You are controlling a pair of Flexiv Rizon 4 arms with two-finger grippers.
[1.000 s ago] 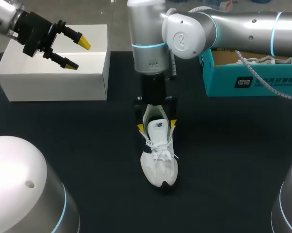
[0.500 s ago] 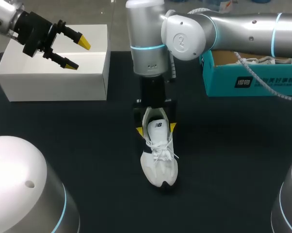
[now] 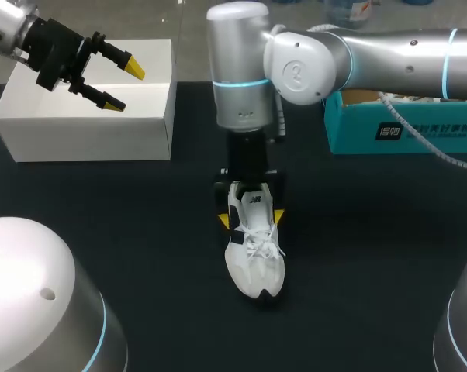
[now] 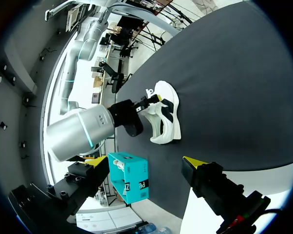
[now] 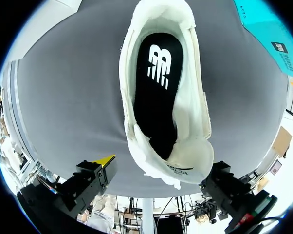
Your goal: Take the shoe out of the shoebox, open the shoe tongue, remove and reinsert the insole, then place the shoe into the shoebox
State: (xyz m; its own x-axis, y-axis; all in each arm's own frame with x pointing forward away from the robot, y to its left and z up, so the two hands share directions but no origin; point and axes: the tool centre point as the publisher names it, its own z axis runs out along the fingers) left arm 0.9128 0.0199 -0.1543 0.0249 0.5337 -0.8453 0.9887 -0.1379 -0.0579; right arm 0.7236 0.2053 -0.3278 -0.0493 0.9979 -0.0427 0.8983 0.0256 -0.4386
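A white lace-up shoe (image 3: 254,252) stands on the black table (image 3: 140,232), toe toward the front edge. My right gripper (image 3: 251,217) points down at a tilt over its heel end, open, with one yellow tip on each side of the shoe. In the right wrist view the shoe (image 5: 185,122) lies between the fingers, its collar wide and the black insole (image 5: 156,83) lying flat inside; the right gripper (image 5: 161,170) straddles the heel without clamping it. My left gripper (image 3: 126,87) hangs open and empty over a white box (image 3: 86,124) at the back left. The teal shoebox (image 3: 396,128) stands at the back right.
The left wrist view takes in the shoe (image 4: 165,114), my right gripper (image 4: 145,103) at its heel and the teal shoebox (image 4: 129,183) from afar, with the left gripper (image 4: 144,165) open. My right arm (image 3: 358,62) spans the back of the table.
My right gripper has moved level, a little toward the toe, over the shoe's heel, so its yellow tips now sit farther along the shoe's sides. The left arm and shoe have not moved.
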